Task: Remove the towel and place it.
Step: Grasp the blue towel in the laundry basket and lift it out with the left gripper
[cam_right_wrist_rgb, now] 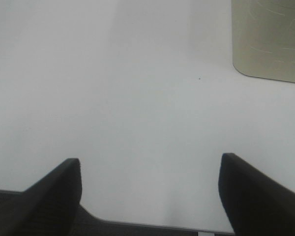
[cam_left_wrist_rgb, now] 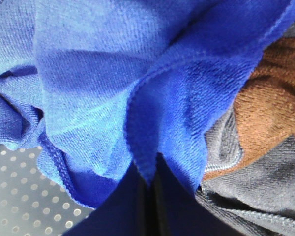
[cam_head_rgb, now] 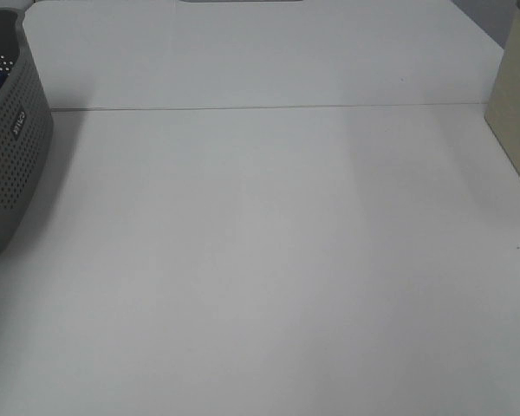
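left wrist view: left hand [cam_left_wrist_rgb: 148, 173] clamped on a fold of the towel [cam_left_wrist_rgb: 113, 88]; right hand [cam_right_wrist_rgb: 150, 169] apart.

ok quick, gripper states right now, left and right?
Left gripper: closed, pinching a fold of the blue towel.
Right gripper: open, holding nothing, over the table.

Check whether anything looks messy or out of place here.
Nothing spilled or damaged. Only the deep royal-blue cloth towel lies crumpled against a brown cloth and a grey cloth inside the grey perforated plastic basket.
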You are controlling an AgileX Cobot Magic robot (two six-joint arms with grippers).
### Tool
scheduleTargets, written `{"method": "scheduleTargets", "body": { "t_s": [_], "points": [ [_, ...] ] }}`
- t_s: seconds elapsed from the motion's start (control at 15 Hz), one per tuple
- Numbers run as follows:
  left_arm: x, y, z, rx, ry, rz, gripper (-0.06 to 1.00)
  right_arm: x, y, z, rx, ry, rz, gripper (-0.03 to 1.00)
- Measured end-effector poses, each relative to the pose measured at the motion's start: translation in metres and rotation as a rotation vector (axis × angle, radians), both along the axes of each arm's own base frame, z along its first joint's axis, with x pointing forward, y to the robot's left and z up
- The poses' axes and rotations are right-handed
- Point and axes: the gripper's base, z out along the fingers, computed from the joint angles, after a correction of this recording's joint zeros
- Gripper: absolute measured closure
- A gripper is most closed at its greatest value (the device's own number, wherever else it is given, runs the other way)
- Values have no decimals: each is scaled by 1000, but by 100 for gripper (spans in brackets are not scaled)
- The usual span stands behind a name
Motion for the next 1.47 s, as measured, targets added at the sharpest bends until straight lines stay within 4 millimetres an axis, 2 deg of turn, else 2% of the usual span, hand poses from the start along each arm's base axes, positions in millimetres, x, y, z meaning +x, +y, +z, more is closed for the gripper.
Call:
{"method": "scheduleTargets", "body": {
  "t_s": [0.13, 0.47, 0.8, 1.07, 1.27, 1.33, 1.47],
  "points": [
    [-2, 1, 16, 24, -30, -7, 94, 0, 0, 0, 0, 0, 0, 20],
    [-21, -11, 90, 47, -184, -14, 94, 0, 0, 0, 0, 0, 0, 20],
    [-48, -25, 154, 58, -335, -31, 94, 0, 0, 0, 3, 0, 2, 20],
    [-72, -51, 199, 51, -455, -90, 94, 0, 2, 0, 16, -1, 10, 20],
    [-89, -64, 225, 86, -521, -140, 94, 0, 2, 0, 19, -1, 12, 20],
    [-103, -77, 245, 111, -576, -182, 94, 0, 2, 0, 20, -1, 12, 20],
    [-109, -87, 261, 112, -627, -214, 94, 0, 3, 1, 33, -4, 20, 20]
  ]
}}
